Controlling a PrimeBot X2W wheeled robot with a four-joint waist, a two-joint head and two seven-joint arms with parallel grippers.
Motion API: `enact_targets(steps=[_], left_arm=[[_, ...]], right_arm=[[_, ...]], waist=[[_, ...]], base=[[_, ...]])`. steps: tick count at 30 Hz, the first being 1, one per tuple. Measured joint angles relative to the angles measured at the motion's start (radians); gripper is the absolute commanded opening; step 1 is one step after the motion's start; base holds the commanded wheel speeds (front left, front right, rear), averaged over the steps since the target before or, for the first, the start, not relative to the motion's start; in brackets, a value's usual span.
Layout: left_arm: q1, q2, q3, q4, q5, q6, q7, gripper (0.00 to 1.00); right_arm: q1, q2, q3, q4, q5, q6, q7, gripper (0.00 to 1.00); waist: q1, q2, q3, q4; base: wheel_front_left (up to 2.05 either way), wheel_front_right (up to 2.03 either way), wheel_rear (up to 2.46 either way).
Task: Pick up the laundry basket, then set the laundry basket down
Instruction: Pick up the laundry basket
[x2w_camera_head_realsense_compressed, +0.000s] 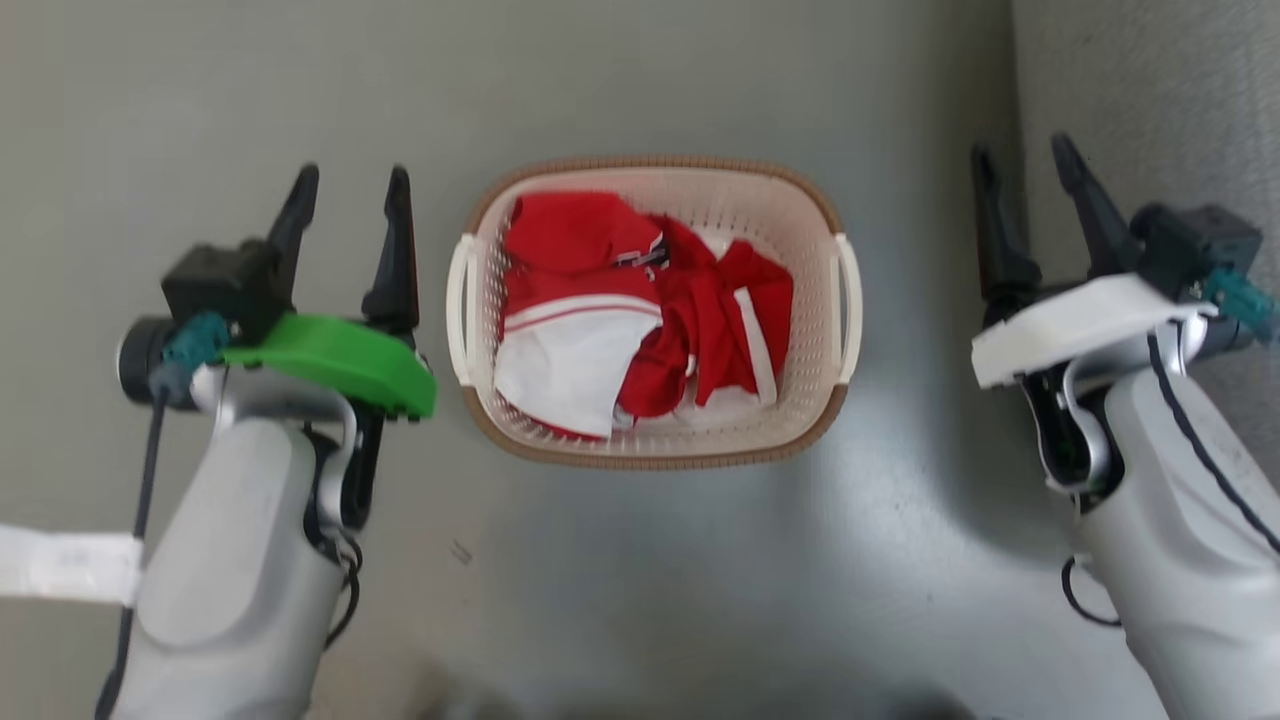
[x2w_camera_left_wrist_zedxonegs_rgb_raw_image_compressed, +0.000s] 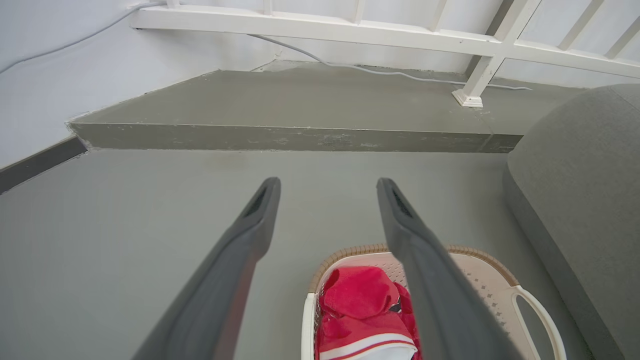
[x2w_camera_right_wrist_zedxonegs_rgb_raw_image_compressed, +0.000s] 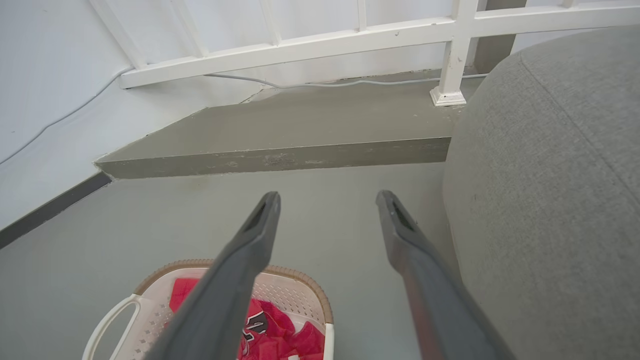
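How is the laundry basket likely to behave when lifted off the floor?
The laundry basket looks like rigid perforated plastic, so it should keep its shape. It carries only a loose heap of red and white clothes, so it is likely light. With a handle on each side, uneven lifting could tilt it and shift the clothes.
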Motion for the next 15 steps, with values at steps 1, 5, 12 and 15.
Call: enact_targets(steps=[1, 5, 12, 15], left_arm=[[-0.014, -0.001, 0.0, 0.007, -0.003, -0.004, 0.001, 1.0], [-0.077, -0.002, -0.001, 0.039, -0.011, -0.018, 0.024, 1.0], [-0.18, -0.003, -0.002, 0.133, -0.019, -0.052, 0.054, 1.0], [-0.213, -0.005, -0.002, 0.179, -0.039, -0.066, 0.066, 1.0]], right_arm=[[-0.014, 0.001, 0.001, 0.003, -0.003, 0.001, 0.0, 1.0], [-0.077, 0.006, 0.007, 0.016, -0.005, 0.004, 0.009, 1.0], [-0.171, 0.026, 0.026, 0.08, -0.014, 0.013, 0.016, 1.0], [-0.198, 0.035, 0.037, 0.119, -0.015, 0.021, 0.018, 1.0]], waist=[[0.0, 0.0, 0.014, 0.0], [0.0001, 0.0, 0.072, 0.002], [0.0001, 0.0, 0.167, -0.001], [0.0, 0.0, 0.202, -0.003]], base=[[0.0, 0.0, 0.0], [0.0, 0.0, 0.0], [0.0, 0.0, 0.0], [0.0, 0.0, 0.0]])
